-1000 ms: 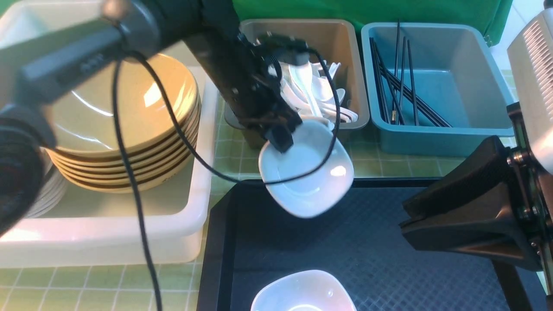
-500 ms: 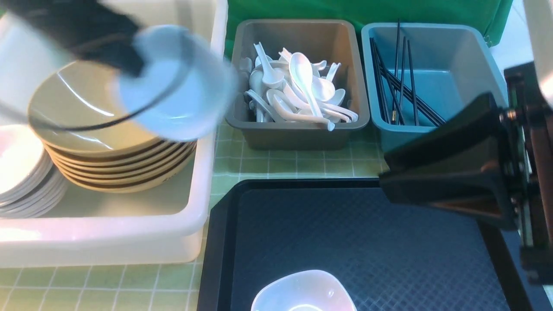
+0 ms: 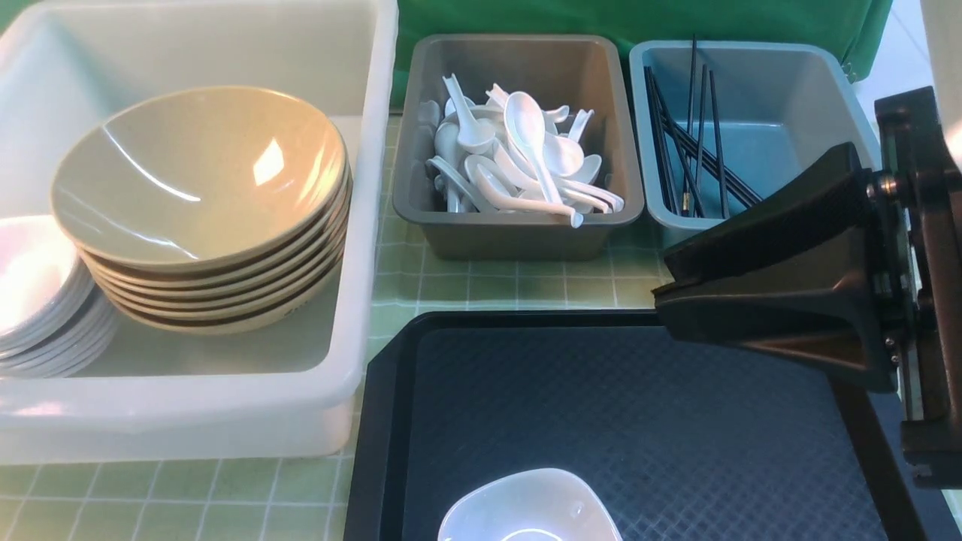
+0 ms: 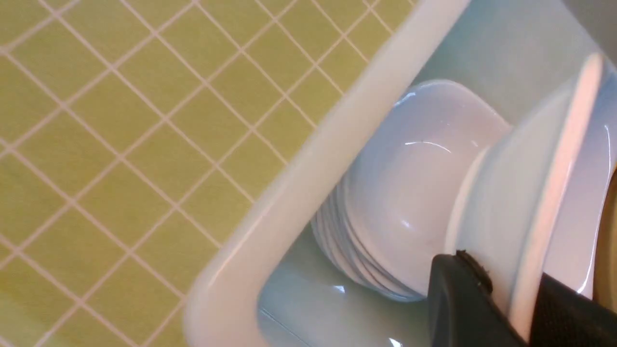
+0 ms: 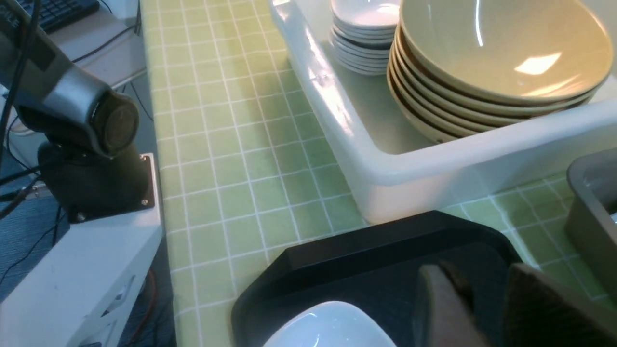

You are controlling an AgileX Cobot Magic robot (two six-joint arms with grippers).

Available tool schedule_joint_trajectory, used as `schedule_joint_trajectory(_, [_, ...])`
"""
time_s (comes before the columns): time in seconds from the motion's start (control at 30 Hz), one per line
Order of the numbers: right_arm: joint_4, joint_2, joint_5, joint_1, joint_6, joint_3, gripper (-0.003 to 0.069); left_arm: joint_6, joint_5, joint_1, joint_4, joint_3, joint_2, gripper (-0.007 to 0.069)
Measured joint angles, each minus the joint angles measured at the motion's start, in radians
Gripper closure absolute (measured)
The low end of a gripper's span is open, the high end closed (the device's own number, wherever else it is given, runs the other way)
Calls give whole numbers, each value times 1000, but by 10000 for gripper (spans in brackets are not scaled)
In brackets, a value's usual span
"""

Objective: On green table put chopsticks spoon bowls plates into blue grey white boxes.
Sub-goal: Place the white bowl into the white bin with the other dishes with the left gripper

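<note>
In the left wrist view my left gripper [image 4: 511, 294] is shut on the rim of a white plate [image 4: 530, 183], held on edge over the stack of white plates [image 4: 409, 193] in the white tub [image 4: 299, 193]. It is out of the front view. The tub [image 3: 353, 315] also holds a stack of tan bowls [image 3: 195, 173] beside the plates [image 3: 30, 293]. The grey box [image 3: 518, 240] holds spoons [image 3: 526, 158]. The blue box [image 3: 782, 98] holds chopsticks [image 3: 695, 143]. My right gripper [image 3: 665, 300] is open and empty over the black tray [image 3: 601, 406], which holds one white plate [image 3: 530, 511].
The green table [image 3: 511, 285] shows between the boxes and the tray. A green cloth [image 3: 639, 19] hangs behind the boxes. In the right wrist view the left arm's base [image 5: 87, 159] stands off the table's edge, left of the tub [image 5: 366, 159].
My left gripper carried the white plate from over the tray's far edge leftward across the bowls and out of the front view. My right gripper shifted left and up over the tray.
</note>
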State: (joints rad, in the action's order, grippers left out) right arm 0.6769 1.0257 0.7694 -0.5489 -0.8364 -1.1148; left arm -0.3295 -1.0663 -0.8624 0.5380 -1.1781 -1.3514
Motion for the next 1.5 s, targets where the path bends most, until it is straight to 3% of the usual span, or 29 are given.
schedule_joint_trajectory(0.2, [0, 0, 16, 0, -1, 0, 457, 32, 60, 104, -26, 20, -97, 609])
schedule_joint_trajectory(0.33, [0, 0, 26, 0, -1, 0, 454, 63, 117, 108, -34, 20, -152, 609])
schedule_joint_trajectory(0.67, [0, 0, 42, 0, -1, 0, 451, 71, 139, 111, 82, 17, -271, 597])
schedule_joint_trajectory(0.83, [0, 0, 44, 0, -1, 0, 446, 70, 139, 131, 81, 11, -277, 466])
schedule_joint_trajectory(1.03, [0, 0, 44, 0, -1, 0, 443, 94, 134, 164, 58, 9, -281, 180])
schedule_joint_trajectory(1.2, [0, 0, 50, 0, -1, 0, 438, 118, 91, 169, 63, 9, -281, -8])
schedule_joint_trajectory(1.5, [0, 0, 83, 0, -1, 0, 432, 164, 75, 171, -27, 19, -199, -38])
